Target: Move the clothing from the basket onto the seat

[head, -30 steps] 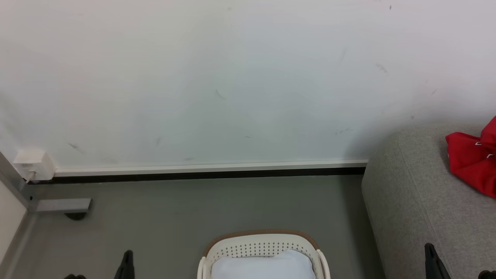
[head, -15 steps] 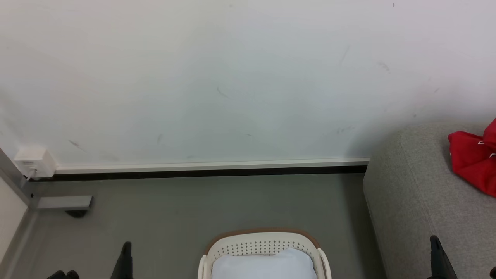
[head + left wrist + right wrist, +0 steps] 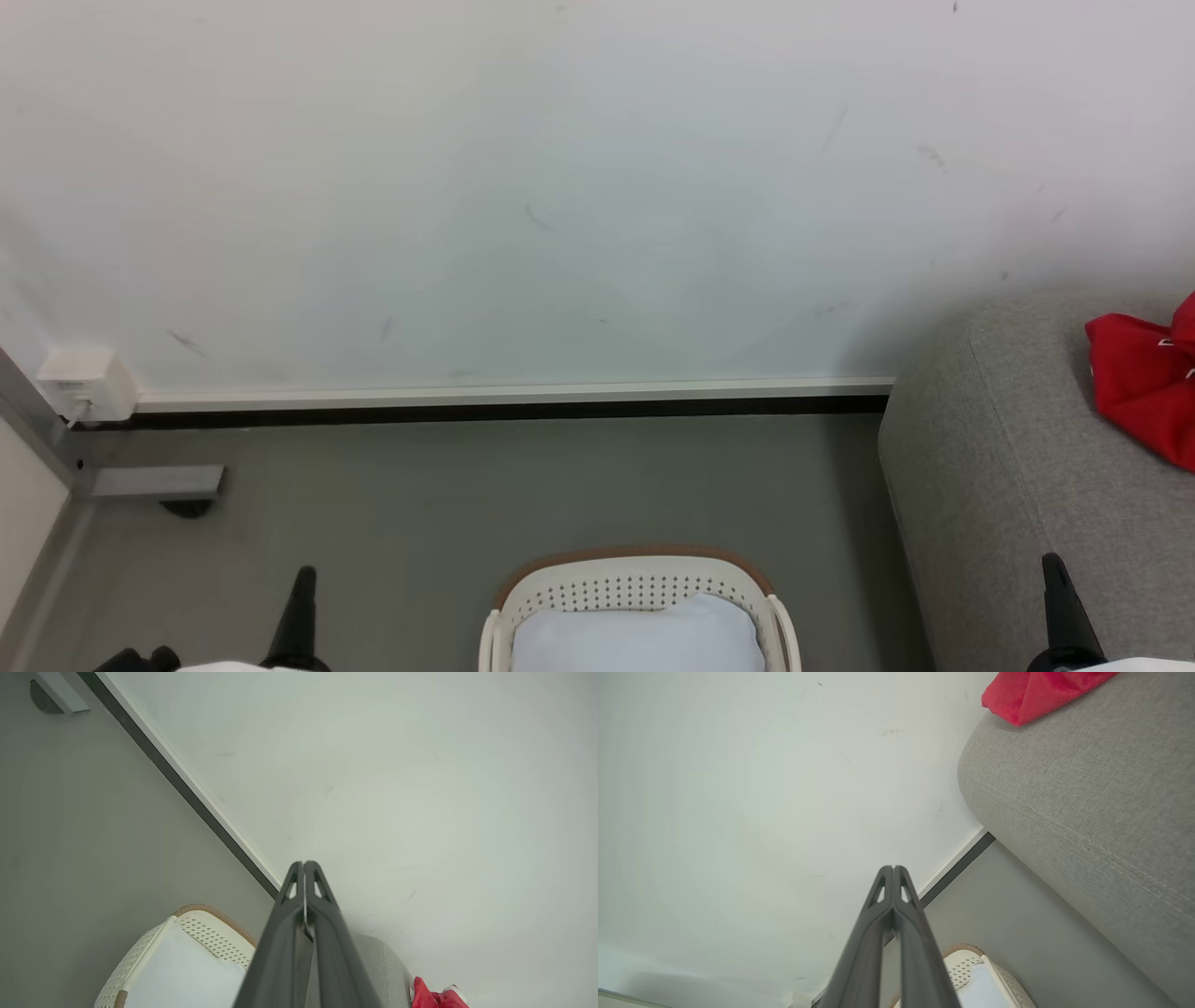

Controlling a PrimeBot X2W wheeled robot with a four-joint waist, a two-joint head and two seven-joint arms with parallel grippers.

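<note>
1 white basket [image 3: 635, 581] with a brown rim stands on the grey floor [image 3: 448, 504] at the bottom middle of the head view, cut off by the lower edge. The part of it that shows holds 1 pale bluish-white cushion [image 3: 639, 642].

1 large grey seat [image 3: 990, 485] is on the right, apart from the basket with a strip of floor between them, and its far end is close against the white wall [image 3: 560, 187]. The clothing [image 3: 1144, 397] lies on top of the seat near the wall as 1 bunched red heap, running out of the right edge. How many garments are in the heap cannot be told. The left wrist view shows a bit of white on the red.

2 grippers show, 1 at each lower corner of the head view. The left gripper [image 3: 301, 616] hangs over the floor to the left of the basket. In its wrist view its 2 dark fingers [image 3: 327, 933] are pressed together tip to tip with nothing between them. The right gripper [image 3: 1060, 607] hangs over the front of the seat, well apart from the clothing. Its 2 fingers [image 3: 873, 933] are likewise closed flat against each other and hold nothing.

1 small white box [image 3: 86, 385] sits on the wall at the far left, just above the dark skirting strip [image 3: 485, 411].
</note>
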